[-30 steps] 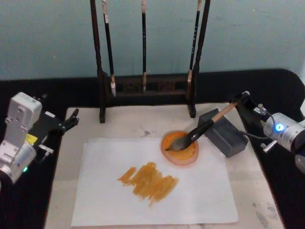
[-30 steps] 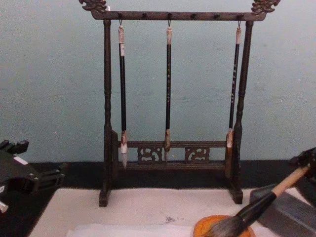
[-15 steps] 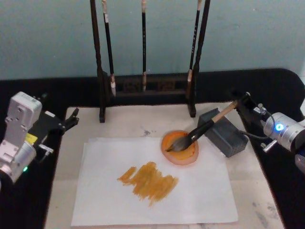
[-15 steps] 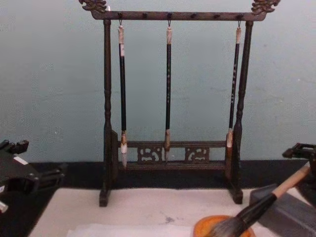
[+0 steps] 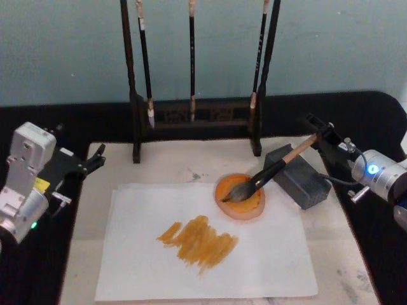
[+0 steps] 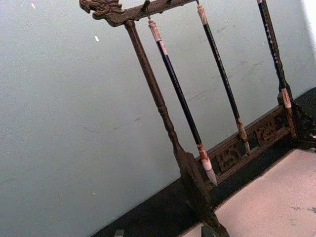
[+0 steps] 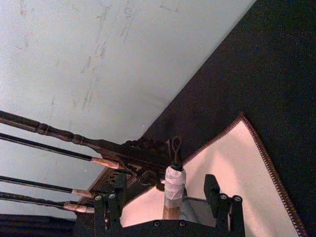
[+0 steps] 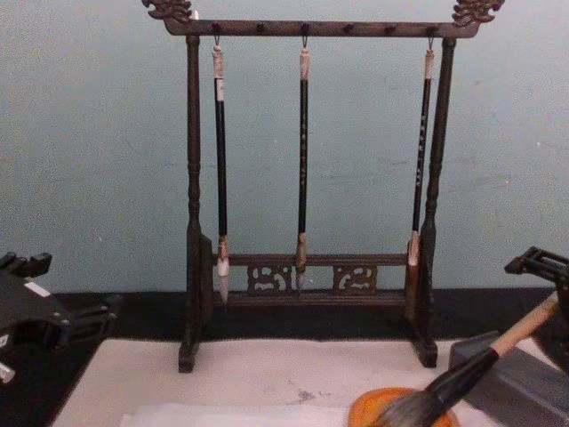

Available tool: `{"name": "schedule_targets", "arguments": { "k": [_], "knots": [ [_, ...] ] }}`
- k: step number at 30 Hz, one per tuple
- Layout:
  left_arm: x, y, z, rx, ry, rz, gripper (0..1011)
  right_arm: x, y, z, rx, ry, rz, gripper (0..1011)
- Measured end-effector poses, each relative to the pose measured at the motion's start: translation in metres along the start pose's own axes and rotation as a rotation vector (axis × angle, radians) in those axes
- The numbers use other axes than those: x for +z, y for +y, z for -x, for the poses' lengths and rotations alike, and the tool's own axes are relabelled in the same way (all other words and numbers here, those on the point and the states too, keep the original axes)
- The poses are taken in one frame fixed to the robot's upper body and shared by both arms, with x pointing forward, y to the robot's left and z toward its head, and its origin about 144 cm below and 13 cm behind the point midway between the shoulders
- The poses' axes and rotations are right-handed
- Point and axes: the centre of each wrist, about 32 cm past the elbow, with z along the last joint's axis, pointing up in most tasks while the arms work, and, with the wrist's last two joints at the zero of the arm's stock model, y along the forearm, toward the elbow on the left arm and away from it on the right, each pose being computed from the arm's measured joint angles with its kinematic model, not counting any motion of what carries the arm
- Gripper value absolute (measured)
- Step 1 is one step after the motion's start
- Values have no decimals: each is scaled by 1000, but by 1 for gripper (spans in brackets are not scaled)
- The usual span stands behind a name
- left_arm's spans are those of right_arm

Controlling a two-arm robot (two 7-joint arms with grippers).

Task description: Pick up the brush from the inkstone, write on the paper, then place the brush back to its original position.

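Right gripper (image 5: pixel 320 135) at the right of the head frame, fingers spread either side of the brush's capped end, not pinching it. Brush (image 5: pixel 266 176) lying aslant, bristles in the orange inkstone (image 5: pixel 240 197) right of centre, handle propped on the dark grey block (image 5: pixel 297 176). Orange strokes already on the white paper (image 5: pixel 210 244) below. Writing and return look done; only backing away seems left. Left gripper (image 5: pixel 94 159) parked at the left edge, fingers open. Brush rack (image 5: pixel 194 114) standing behind.
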Motion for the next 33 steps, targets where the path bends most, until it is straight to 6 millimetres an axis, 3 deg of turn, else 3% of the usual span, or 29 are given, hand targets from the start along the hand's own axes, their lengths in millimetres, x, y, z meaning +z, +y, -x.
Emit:
{"name": "schedule_targets", "arguments": {
  "k": [13,33],
  "knots": [
    [0,0,0,0,0,0,1009,-1,-2,2,8,5,-1,1000],
    [0,0,0,0,0,0,1010,-17,-50,40,-63,-19,-29,1000]
  ]
}}
